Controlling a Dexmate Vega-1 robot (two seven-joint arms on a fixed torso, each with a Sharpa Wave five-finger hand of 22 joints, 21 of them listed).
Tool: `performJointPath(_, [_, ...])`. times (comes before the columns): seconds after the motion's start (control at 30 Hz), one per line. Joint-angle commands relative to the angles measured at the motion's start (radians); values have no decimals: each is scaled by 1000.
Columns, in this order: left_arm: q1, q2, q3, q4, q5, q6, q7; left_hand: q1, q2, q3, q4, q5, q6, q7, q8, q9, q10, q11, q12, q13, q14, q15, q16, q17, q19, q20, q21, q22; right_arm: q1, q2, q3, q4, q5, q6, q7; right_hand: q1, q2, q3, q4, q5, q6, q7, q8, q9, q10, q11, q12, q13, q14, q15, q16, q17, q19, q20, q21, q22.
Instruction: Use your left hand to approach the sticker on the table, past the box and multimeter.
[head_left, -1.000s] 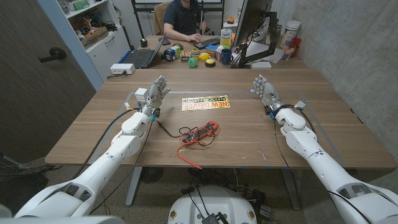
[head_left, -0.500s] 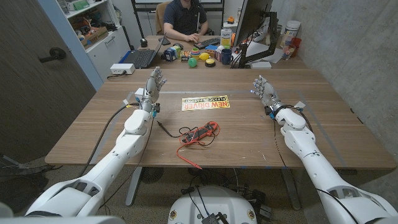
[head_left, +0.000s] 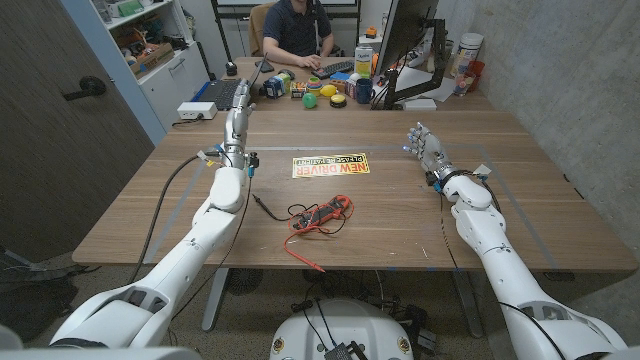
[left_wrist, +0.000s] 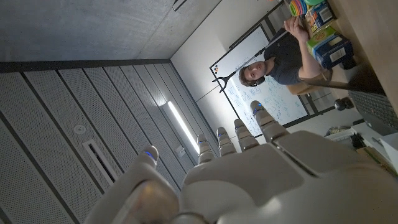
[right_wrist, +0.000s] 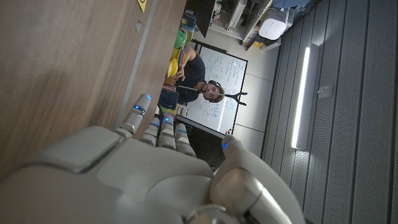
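1. The sticker lies flat on the table, near the middle, with its print upside down for the robot. The yellow part reads "NEW DRIVER".
2. It looks thin, light and limp, like paper or vinyl. I judge that it sits flush on the wood, so there is no edge that is easy to take. A corner or a long edge would be the place to lift it. For this task, approaching from above is enough.
3. The left hand is raised at the far left of the sticker, beside it but apart. Its fingers are straight and close together, pointing away from the robot, and they hold nothing.
4. The right hand stands on the right side of the table, well apart from the sticker. Its fingers are loosely spread and empty.
5. The multimeter with its red and black leads lies nearer to the robot than the sticker. It is not between the left hand and the sticker.
6. I cannot identify a box on the table for certain.
7. A person sits behind the table, with a laptop and small clutter.
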Motion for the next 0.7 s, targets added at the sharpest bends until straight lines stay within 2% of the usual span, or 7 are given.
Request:
performJointPath(0.03, [-13,40,18,-102,273,88,205,16,-22,-5,-23,8,15,-5,-1,1,-37,-4,-20,3,-40,-18,-19,3,-4,-8,-20,-1,-11,31,35,-11,-24,-7,19,-3,12,4,2,5,-2,9,7,5,2,8,4,5,-7,-2,-2,2,-55,0,-7,4])
performJointPath(0.23, [-47,72,53,-116,361,115,217,42,-23,-6,-43,11,-5,-6,-16,-1,-93,-3,-33,2,-86,-38,-38,1,-25,5,-44,-3,-19,36,44,-18,-27,-5,23,-4,11,3,2,5,-2,8,7,5,0,8,3,5,-7,0,-3,2,-54,1,-9,4])
performJointPath(0.47, [-102,101,104,-99,428,106,201,56,-19,-4,-51,12,-19,-7,-21,-1,-103,-3,-32,2,-102,-40,-42,1,-30,10,-52,-3,-27,39,50,-24,-31,-2,28,-5,11,2,3,5,-1,9,7,5,2,8,3,5,-6,0,-3,2,-54,2,-11,4])
performJointPath(0.63, [-132,122,141,-111,502,131,198,70,-18,-2,-61,13,-30,-7,-24,-1,-113,-5,-31,2,-115,-40,-45,1,-35,12,-58,-4,-31,42,56,-27,-29,-3,30,-6,11,1,4,5,-2,9,7,5,2,9,3,5,-6,1,-4,2,-53,2,-12,4])
performJointPath(0.7, [-139,135,154,-129,531,154,188,87,-18,-1,-72,13,-40,-7,-25,-1,-122,-7,-30,2,-124,-34,-46,1,-38,37,-64,-4,-33,44,59,-30,-26,-8,31,-6,10,1,4,5,-2,8,7,5,3,8,4,5,-5,2,-4,2,-53,2,-12,4])
